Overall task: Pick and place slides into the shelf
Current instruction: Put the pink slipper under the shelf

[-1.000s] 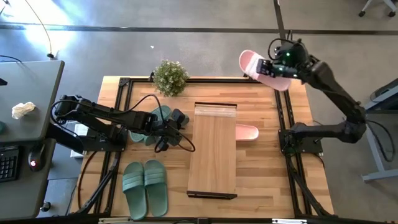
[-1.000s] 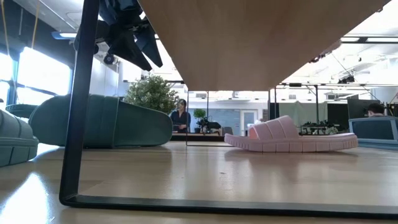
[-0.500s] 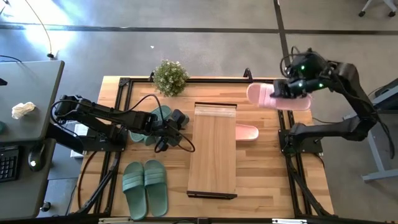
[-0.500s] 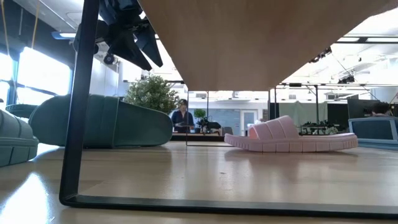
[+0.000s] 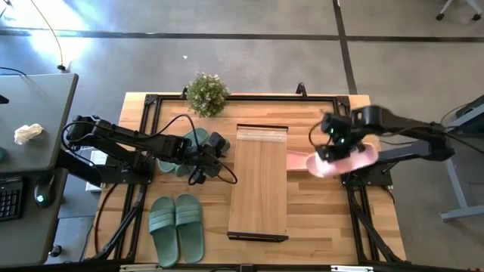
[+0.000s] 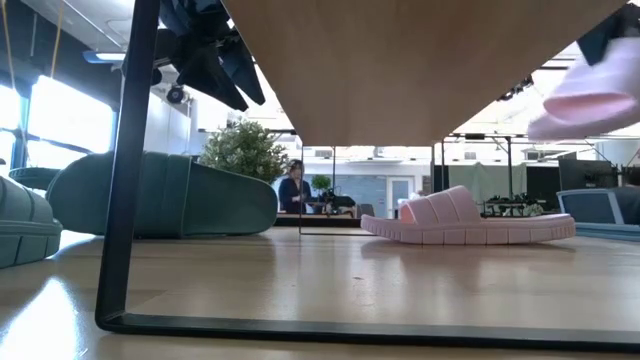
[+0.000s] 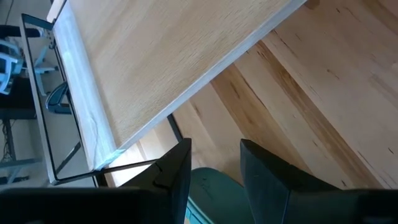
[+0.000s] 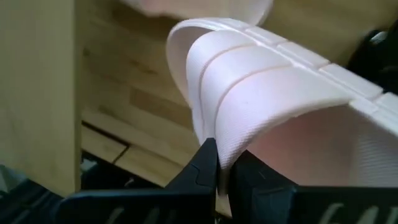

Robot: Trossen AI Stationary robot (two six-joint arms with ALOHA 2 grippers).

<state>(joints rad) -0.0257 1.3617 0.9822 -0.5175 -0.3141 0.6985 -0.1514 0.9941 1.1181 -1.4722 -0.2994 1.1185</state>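
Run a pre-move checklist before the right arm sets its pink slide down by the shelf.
1. Right end effector shut on the strap of the pink slide: ok.
2. Carried slide clear of the table, in the air: ok.
3. Other pink slide lying flat partly under the shelf board, mostly to the left of the carried one: not ok for a straight drop.
4. Room in the shelf's lower tier: cannot tell.
5. Left end effector over a green slide on the shelf's far side, out of the way: ok.

no text, label or number can be read on anything here (no brands either).
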